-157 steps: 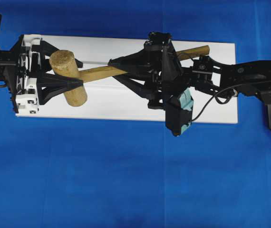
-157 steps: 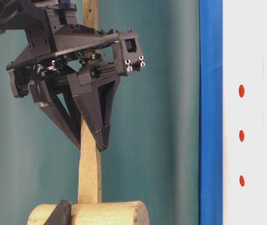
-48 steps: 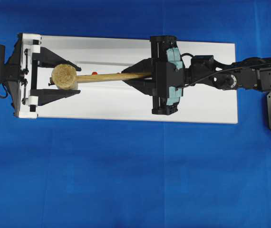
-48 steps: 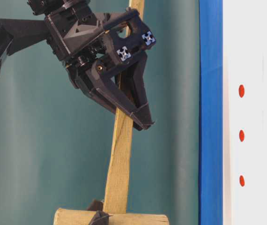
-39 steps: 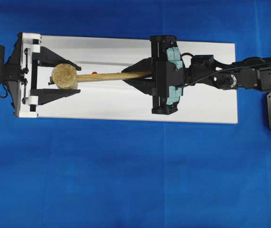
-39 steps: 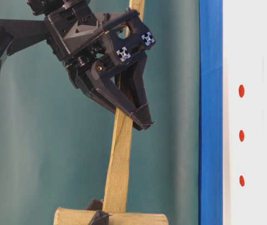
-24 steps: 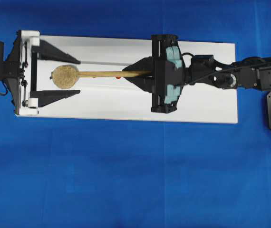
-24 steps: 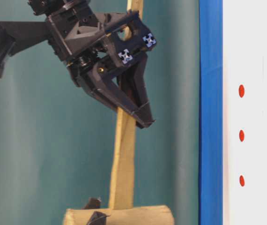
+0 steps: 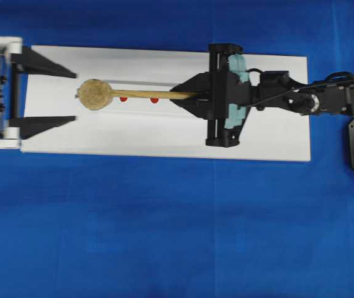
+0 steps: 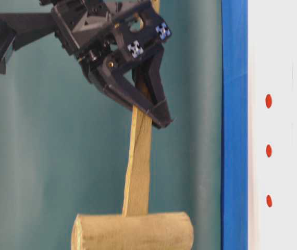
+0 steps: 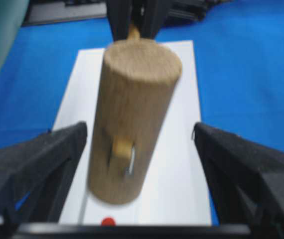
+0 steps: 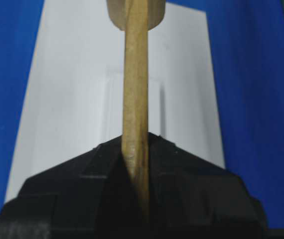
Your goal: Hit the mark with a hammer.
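Note:
The hammer, a light wooden mallet, hangs over the white board (image 9: pixel 164 136), its head (image 9: pixel 95 94) at the left and its slim handle (image 9: pixel 152 94) running right. My right gripper (image 9: pixel 190 95) is shut on the handle (image 12: pixel 136 99), also seen from table level (image 10: pixel 158 117). In that view the head (image 10: pixel 133 232) stands a little off the board. My left gripper (image 9: pixel 76 96) is open wide at the board's left end, and its fingers (image 11: pixel 47 154) flank the head (image 11: pixel 132 99) without touching. Two red marks (image 9: pixel 123 99) show beside the handle.
The board lies on a blue cloth (image 9: pixel 164 236). A row of three red marks (image 10: pixel 268 151) shows on the board from table level. The right arm (image 9: pixel 326 102) reaches in from the right edge.
My left gripper has opened wide and drawn back to the left, off the hammer head. The right gripper has shifted a little right with the hammer, uncovering red marks beside the handle.

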### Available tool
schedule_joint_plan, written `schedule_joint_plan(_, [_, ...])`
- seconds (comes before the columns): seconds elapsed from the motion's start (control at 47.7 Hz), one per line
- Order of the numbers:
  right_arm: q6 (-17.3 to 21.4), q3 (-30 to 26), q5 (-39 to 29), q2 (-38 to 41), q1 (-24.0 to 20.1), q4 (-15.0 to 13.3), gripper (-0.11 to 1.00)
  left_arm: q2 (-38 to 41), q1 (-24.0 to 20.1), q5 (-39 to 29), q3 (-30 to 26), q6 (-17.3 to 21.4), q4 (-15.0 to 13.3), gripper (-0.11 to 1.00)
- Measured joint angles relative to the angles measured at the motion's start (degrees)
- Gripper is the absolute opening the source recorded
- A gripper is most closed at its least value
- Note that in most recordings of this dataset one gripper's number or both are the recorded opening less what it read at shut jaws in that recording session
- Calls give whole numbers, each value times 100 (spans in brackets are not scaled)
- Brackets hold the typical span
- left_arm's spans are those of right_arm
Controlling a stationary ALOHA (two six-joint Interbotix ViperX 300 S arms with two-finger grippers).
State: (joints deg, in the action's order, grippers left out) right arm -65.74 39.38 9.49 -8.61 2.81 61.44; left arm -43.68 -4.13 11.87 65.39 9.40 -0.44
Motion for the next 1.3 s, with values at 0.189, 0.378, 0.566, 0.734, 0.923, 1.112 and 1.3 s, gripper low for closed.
schedule_joint_plan(0.189, [-9, 211, -123, -202, 0, 158, 2, -1116, 0, -940, 334, -26, 0, 84])
schedule_joint_plan(0.378, [-9, 272, -132, -264, 0, 237, 2, -1907, 0, -1600, 527, -35, 0, 84])
schedule_joint_plan(0.566, [0, 272, -123, -264, 0, 255, 2, -2171, 0, -1793, 615, -53, 0, 84])
schedule_joint_plan(0.734, [0, 272, -9, -264, 123, 255, 2, -2171, 0, -1793, 668, -70, 0, 84])
schedule_joint_plan(0.923, [0, 272, 53, -264, 264, 272, 2, -2171, 0, -1802, 721, -88, 0, 84])
schedule_joint_plan(1.112, [0, 272, 53, -264, 229, 272, 2, -2171, 0, -1802, 729, -88, -9, 83])
schedule_joint_plan(1.3, [9, 272, 62, 325, 237, 475, 2, -2180, 0, -1802, 729, -97, 0, 83])
